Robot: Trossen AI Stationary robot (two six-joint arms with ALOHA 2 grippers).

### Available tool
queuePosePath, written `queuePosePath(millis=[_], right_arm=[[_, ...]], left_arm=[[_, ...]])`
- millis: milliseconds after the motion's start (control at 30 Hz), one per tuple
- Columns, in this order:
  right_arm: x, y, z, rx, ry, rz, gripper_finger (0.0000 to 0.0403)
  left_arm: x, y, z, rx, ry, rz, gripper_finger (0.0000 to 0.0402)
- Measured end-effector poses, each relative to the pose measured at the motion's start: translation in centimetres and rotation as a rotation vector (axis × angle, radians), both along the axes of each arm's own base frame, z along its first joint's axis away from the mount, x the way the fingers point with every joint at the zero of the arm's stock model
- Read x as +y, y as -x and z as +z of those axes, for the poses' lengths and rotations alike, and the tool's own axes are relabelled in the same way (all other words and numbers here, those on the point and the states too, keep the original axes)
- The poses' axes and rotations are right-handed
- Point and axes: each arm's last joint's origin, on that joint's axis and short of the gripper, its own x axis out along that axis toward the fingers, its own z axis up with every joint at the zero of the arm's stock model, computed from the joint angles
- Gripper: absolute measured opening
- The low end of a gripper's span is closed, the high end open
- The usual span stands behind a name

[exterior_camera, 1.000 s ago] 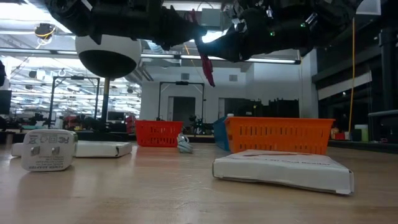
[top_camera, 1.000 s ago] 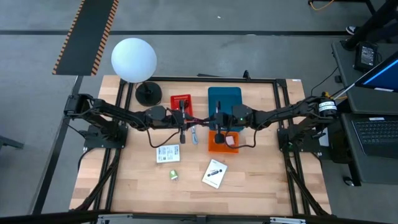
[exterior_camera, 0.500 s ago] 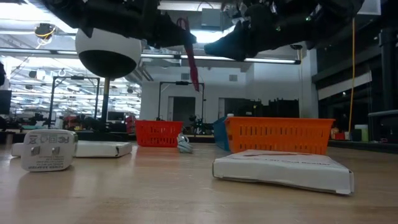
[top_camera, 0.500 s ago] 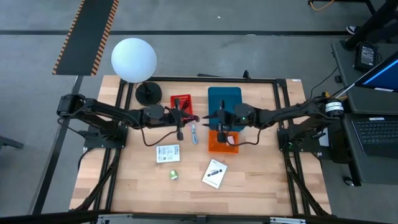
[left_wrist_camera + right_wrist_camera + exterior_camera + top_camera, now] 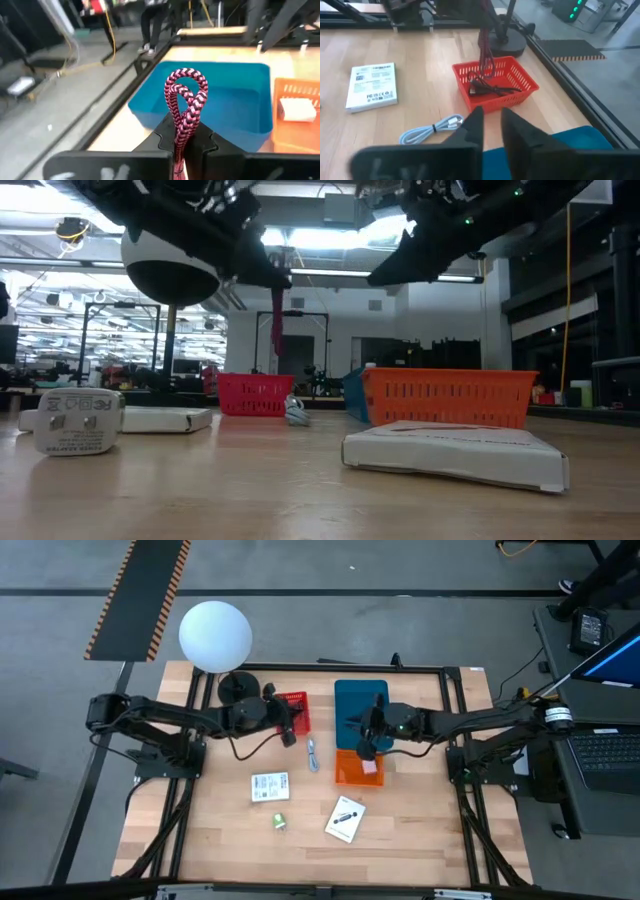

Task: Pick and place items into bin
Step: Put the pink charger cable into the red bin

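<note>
L fingers (image 5: 268, 275) shifted w/ maroon cable (image 5: 276, 325) clamped over red basket (image 5: 295, 710), R fingers (image 5: 490, 131) slightly apart

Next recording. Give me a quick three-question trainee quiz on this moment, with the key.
1. Multiple choice: what does the left gripper hold?
A) a blue-white cable
B) the maroon cable
C) a white card
2. True or false: the orange basket is empty.
3. Fill in: the held cable hangs over the ___ basket.

Key:
1. B. The jaws are clamped on its looped end.
2. False. A white item lies in it.
3. Red: the red basket. The right gripper hovers by the blue bin.
</note>
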Motion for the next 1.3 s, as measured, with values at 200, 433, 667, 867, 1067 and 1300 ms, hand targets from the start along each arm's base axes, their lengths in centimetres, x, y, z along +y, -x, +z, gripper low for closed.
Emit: queuePosePath(millis=[200, 433, 667, 867, 1067, 1300], right_arm=[[0.0, 0.0, 0.0, 0.005, 0.012, 0.006, 0.0008], [0.0, 0.0, 0.0, 0.009, 0.023, 0.011, 0.0002], [0.0, 0.0, 0.0, 0.011, 0.036, 0.018, 0.0001], [0.0, 0.0, 0.1, 0.004, 0.045, 0.023, 0.0000], [0.0, 0.0, 0.1, 0.003, 0.045, 0.024, 0.0000], [0.0, 0.0, 0.2, 0.000, 0.045, 0.024, 0.0000]], left_arm=[[2.1, 0.5, -0.4, -0.004, 0.095, 0.029, 0.0007], [4.2, 1.4, -1.0, -0.002, 0.249, 0.029, 0.0008], [5.5, 1.9, -1.0, -0.027, 0.304, 0.049, 0.0008], [6.1, 1.9, -2.7, 0.000, 0.357, 0.082, 0.0008], [6.8, 1.7, -3.3, -0.035, 0.419, 0.048, 0.0008], [7.4, 1.3, -4.8, 0.001, 0.481, 0.066, 0.0010]])
